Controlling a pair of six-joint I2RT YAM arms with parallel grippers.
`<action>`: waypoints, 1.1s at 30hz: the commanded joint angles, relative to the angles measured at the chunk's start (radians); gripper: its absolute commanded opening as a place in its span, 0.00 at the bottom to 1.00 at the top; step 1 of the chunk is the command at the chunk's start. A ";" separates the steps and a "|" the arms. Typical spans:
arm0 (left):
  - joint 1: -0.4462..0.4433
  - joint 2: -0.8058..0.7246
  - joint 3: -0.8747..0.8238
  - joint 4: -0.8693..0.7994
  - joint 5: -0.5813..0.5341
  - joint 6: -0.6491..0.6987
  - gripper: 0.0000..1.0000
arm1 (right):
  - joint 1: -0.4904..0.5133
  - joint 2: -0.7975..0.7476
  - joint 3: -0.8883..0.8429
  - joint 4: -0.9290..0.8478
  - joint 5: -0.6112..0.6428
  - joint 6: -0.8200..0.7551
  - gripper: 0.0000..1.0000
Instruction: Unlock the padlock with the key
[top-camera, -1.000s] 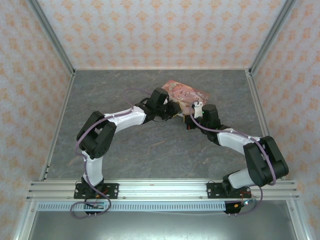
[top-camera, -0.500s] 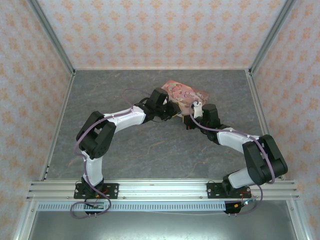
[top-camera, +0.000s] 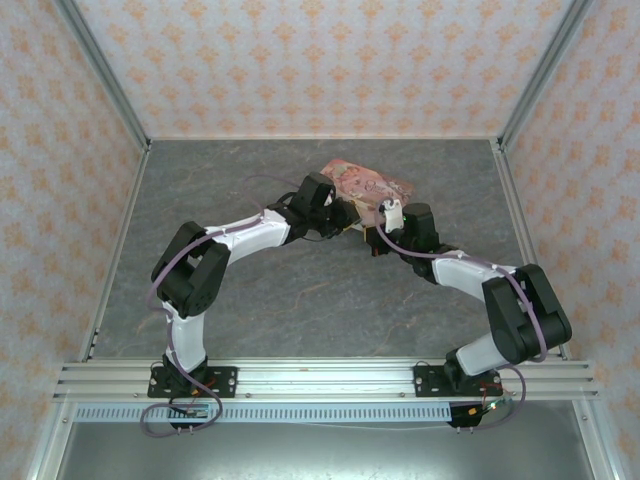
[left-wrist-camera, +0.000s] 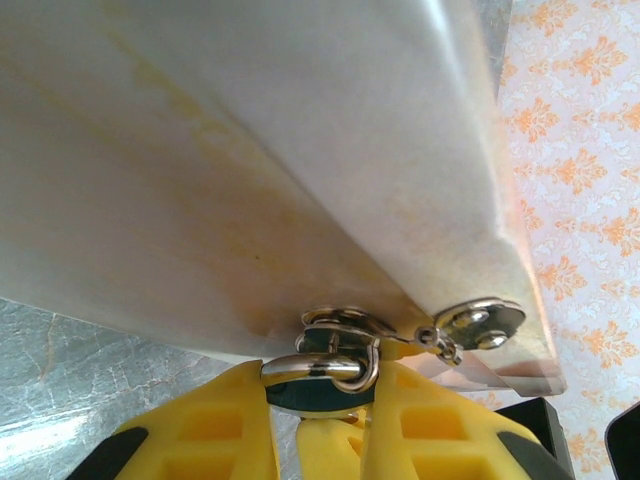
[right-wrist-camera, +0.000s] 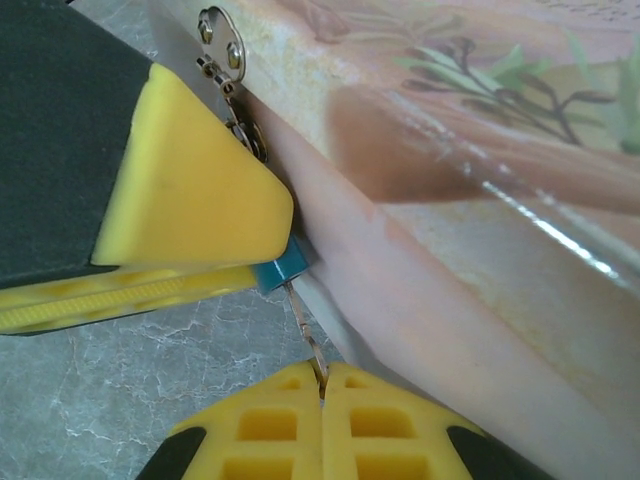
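The tiny blue-teal padlock hangs on the hasp at the front of the pink picture tin. In the left wrist view my left gripper is shut on the padlock's dark body, just under its silver shackle. The thin brass key runs from the padlock's underside down into my right gripper, which is shut on it. In the top view both grippers meet at the tin's near edge.
The tin lies tilted on the grey marble-look floor, its pale side wall close above the left fingers. Patterned walls enclose the workspace on three sides. A small chain hangs from the hasp plate.
The tin and both grippers have shifted slightly away from the arm bases and a little to the left. Both grips are unchanged.
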 joint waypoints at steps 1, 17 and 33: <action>-0.038 -0.067 0.035 0.004 0.137 0.000 0.20 | 0.002 0.018 0.036 0.086 0.003 -0.046 0.00; -0.041 -0.067 0.054 -0.027 0.144 -0.012 0.20 | -0.026 0.028 0.008 0.230 -0.037 0.028 0.00; -0.042 -0.031 0.027 -0.021 0.106 0.020 0.19 | -0.061 0.076 0.029 0.251 -0.199 0.138 0.00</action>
